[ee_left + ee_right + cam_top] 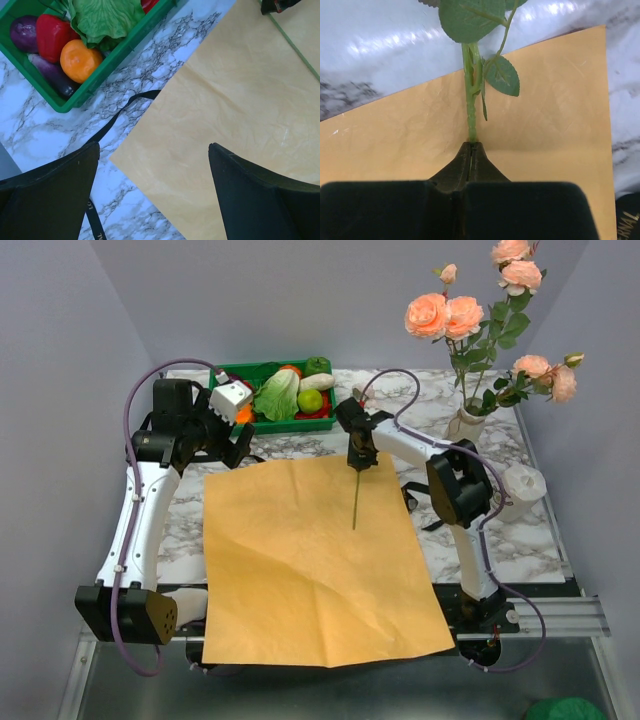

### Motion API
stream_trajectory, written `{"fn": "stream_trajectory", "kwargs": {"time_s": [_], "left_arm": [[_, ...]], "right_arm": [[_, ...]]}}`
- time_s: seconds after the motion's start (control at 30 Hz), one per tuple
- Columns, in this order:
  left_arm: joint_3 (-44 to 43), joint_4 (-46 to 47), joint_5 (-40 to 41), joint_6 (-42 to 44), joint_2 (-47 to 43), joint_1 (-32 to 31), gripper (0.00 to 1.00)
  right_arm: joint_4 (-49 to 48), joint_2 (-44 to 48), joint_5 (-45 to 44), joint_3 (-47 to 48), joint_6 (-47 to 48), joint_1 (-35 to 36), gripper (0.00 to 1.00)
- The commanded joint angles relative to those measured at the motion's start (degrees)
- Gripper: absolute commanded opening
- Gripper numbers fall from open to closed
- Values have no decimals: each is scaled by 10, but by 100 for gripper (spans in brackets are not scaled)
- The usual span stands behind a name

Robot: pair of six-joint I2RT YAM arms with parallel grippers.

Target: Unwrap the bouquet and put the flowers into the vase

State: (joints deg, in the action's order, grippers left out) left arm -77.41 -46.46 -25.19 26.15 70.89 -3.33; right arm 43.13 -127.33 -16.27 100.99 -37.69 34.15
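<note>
Over far edge of paper (310, 570): clamped tight on stem (471, 114) with right gripper (471, 146), long axis pointing nearward, bloom apparently hidden; vase (465, 427) off right, nearer this arm; left gripper (154, 155) gaping, empty.

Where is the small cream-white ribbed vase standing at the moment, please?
In the top view, the small cream-white ribbed vase stands at the far right of the marble table, holding peach-pink roses, just beyond the white round roll.
</note>
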Motion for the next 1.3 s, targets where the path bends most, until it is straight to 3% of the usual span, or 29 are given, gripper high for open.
{"fn": "stream_trajectory", "kwargs": {"time_s": [0.0, 0.2, 0.3, 0.37, 0.8, 1.07, 1.2, 1.27], "left_arm": [[-4, -11, -13, 1, -22, 4, 99], [8, -7, -14, 0, -36, 4, 99], [12, -7, -14, 0, -37, 4, 99], [14, -6, -14, 0, -37, 4, 99], [21, -4, 2, 14, -31, 4, 99], [20, -1, -2, 13, -24, 4, 99], [18, -2, -2, 13, -23, 4, 99], [18, -3, 0, 12, -25, 4, 99]], "right_arm": [[-30, 78, -35, -102, 9, 20, 1], [-69, 141, -61, -188, 24, 34, 4], [-80, 154, -70, -203, 30, 33, 32], [-78, 144, -82, -192, 41, 33, 36], [-40, 44, -72, -62, 82, 3, 39], [-14, 21, -58, -55, 58, -3, 36], [-19, 20, -51, -61, 57, -3, 29], [-21, 23, -50, -60, 57, -2, 18]]}}
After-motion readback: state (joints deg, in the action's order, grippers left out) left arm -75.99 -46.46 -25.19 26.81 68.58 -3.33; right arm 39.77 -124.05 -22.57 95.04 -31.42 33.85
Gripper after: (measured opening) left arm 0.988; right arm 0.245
